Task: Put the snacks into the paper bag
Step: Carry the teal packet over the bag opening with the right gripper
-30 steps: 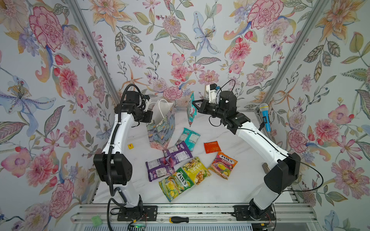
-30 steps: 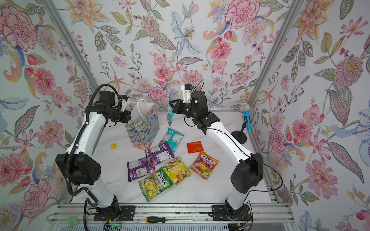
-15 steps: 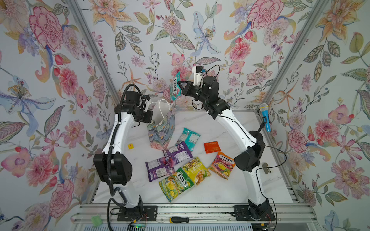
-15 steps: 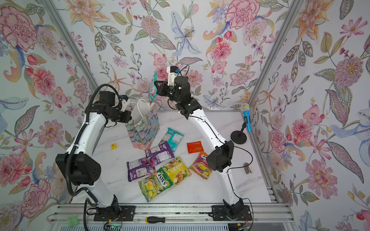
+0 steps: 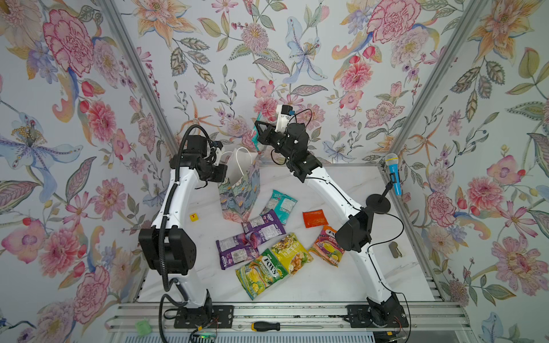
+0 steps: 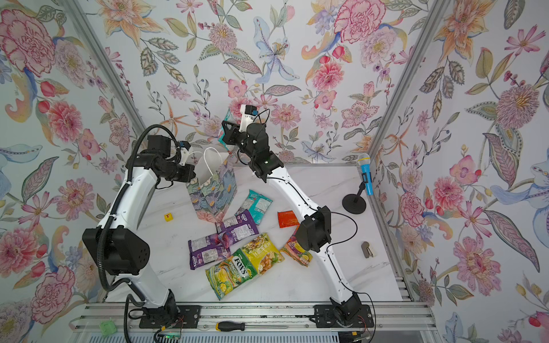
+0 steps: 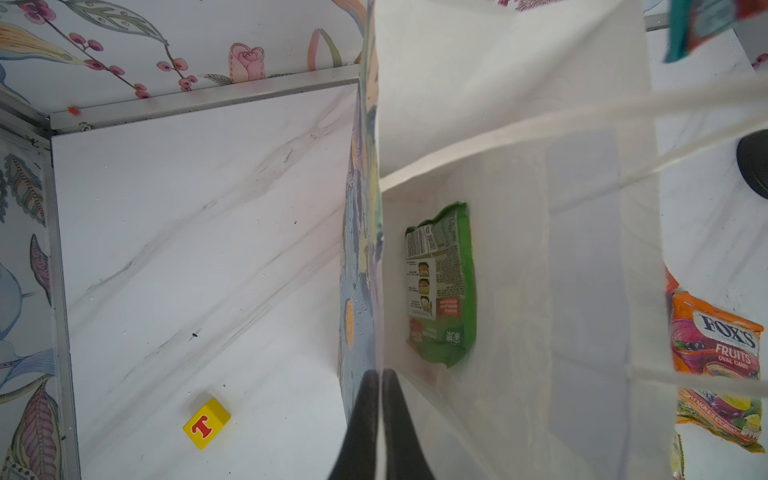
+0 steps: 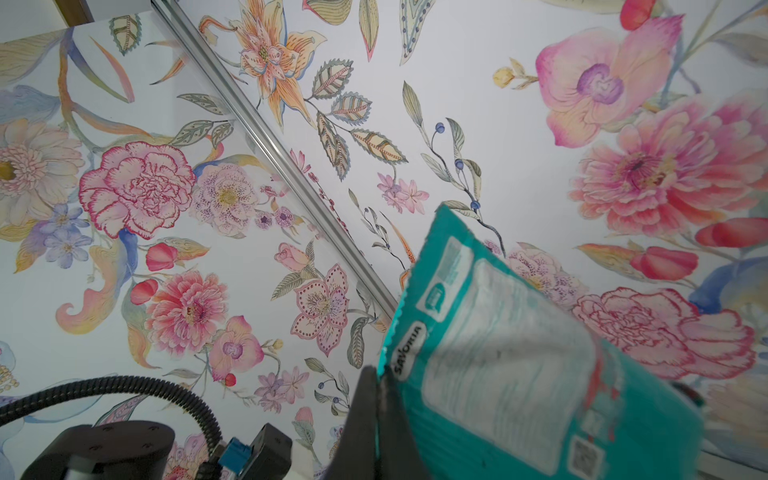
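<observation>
Pinching one wall of the paper bag (image 7: 519, 104), a finger on each side, the left gripper (image 7: 380, 374) holds it near the desk's (image 5: 326, 285) back edge. A green pouch (image 7: 442, 282) lies inside. The right gripper (image 8: 380, 380) clamps a teal pouch (image 8: 498, 353) aloft near the bag's mouth. Seven other snacks (image 5: 263, 227) lie between the desk's middle and front edge.

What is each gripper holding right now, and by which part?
Right gripper: teal pouch, pinched partway along its serrated edge. Left gripper: paper bag, pinched at one wall's rim.

Bright, even light, soft shadows; wrist-view foregrounds blur.
</observation>
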Robot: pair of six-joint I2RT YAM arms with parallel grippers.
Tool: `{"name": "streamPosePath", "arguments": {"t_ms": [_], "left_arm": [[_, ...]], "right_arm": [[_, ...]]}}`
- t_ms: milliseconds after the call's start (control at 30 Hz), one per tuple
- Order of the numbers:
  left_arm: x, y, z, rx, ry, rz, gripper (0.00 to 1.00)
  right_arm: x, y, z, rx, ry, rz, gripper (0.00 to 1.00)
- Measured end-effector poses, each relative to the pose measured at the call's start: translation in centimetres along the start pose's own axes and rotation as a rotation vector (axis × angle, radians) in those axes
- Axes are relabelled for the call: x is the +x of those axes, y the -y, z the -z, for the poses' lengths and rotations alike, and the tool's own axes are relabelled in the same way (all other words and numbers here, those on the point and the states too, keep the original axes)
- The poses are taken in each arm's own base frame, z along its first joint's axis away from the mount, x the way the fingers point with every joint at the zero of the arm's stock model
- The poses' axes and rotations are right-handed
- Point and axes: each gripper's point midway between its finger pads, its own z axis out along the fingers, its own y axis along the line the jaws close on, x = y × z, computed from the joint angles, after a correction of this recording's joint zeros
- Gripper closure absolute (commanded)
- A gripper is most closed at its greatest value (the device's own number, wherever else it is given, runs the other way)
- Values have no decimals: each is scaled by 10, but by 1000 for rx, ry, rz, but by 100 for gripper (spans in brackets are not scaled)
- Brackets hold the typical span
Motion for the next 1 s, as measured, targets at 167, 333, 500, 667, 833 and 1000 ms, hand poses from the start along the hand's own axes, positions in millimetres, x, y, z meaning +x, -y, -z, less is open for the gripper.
{"name": "streamPosePath", "arguments": {"t_ms": [167, 333, 500, 667, 833, 1000], "left_arm": [[0, 0, 0, 0, -1, 0, 100], [0, 0, 0, 0, -1, 0, 100], [0, 0, 0, 0, -1, 0, 100], [0, 0, 0, 0, -1, 0, 100], [0, 0, 0, 0, -1, 0, 100], [0, 0, 0, 0, -1, 0, 100]], "right_arm": [[-3, -13, -1, -28, 28, 2, 100], [-8, -28, -3, -53, 88, 21, 100], [-2, -38, -6, -70, 110, 34, 100], [10, -38, -9, -86, 87, 33, 100], [20, -40, -11, -113, 55, 29, 100], [31, -47, -10, -150, 6, 18, 100]]}}
